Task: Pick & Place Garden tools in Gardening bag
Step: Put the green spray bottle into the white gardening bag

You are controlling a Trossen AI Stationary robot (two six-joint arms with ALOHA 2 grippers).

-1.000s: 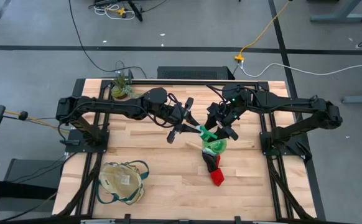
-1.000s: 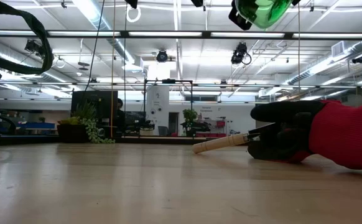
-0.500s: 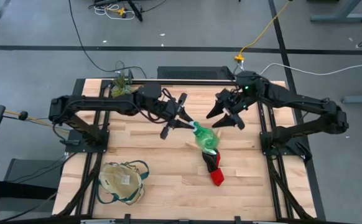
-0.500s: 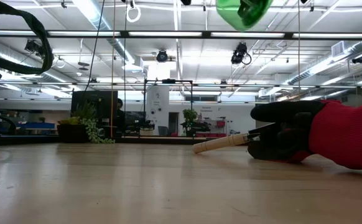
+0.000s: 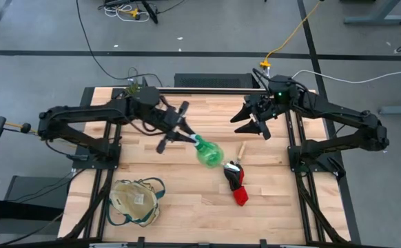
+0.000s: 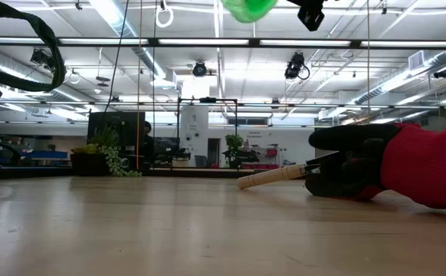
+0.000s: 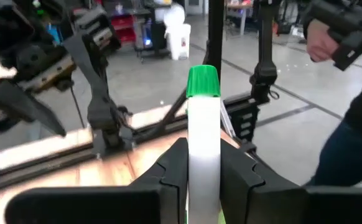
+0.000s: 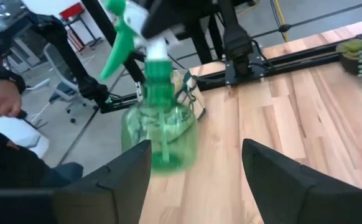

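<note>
My left gripper (image 5: 181, 132) is shut on a translucent green spray bottle (image 5: 208, 153) with a white head, held high over the middle of the table. Its base shows at the top of the low view (image 6: 250, 8). My right gripper (image 5: 253, 122) is open and empty, above the table's far right part, apart from the bottle (image 8: 162, 134). A black-and-red glove bundle (image 5: 236, 186) lies flat on the table with a wooden-handled tool (image 5: 242, 150) beside it. The beige gardening bag (image 5: 135, 201) sits slumped at the near left. My left gripper pinches the bottle's white spray head (image 7: 203, 146) between its two fingers (image 7: 171, 168); the green nozzle (image 7: 203, 81) sticks out beyond them. The fingers come at it slanting from the table's left. The bottle is lifted clear of the table, its green body (image 5: 209, 154) tilted toward the right.
A small potted plant (image 5: 135, 94) stands at the far left corner. Black frame rails (image 5: 111, 158) run along both sides of the table. A person's hand (image 8: 0, 102) shows beyond the table in the right wrist view. Bare wood lies between the bag and the gloves.
My left gripper has carried the bottle toward the table's left, away from above the gloves. My right gripper, which was at the bottle a second ago, has left it and drawn back toward the far right.
</note>
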